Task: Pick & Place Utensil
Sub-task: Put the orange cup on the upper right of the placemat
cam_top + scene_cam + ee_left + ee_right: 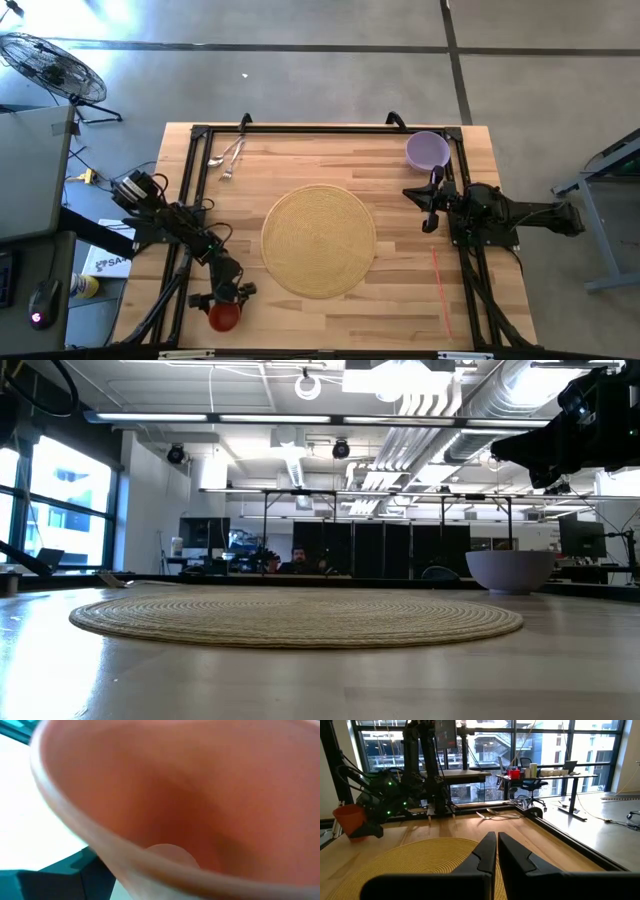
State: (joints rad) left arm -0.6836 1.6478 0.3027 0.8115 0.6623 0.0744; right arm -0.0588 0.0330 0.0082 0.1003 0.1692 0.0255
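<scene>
A fork and a spoon [228, 155] lie flat on the table at its far left, also seen in the right wrist view [492, 813]. An orange cup [224, 317] stands at the near left, and its inside fills the left wrist view [190, 795]. My left gripper [224, 300] is closed around this cup. My right gripper [432, 210] hovers shut and touches nothing at the right side, near a purple bowl [428, 150]. My left gripper has the orange cup between its two fingers, one on each side of the cup's wall [357, 827] below the rim. The fingers [203, 298] slant down at the table's near left. The cup's mouth faces up [346, 811]. I cannot tell whether its base is on the table.
A round woven mat [318, 240] lies in the table's middle, seen low and wide in the low view [300, 615]. The bowl [510, 570] stands at the far right. A black frame [330, 128] runs along the table's edges. There is bare wood on the near right.
</scene>
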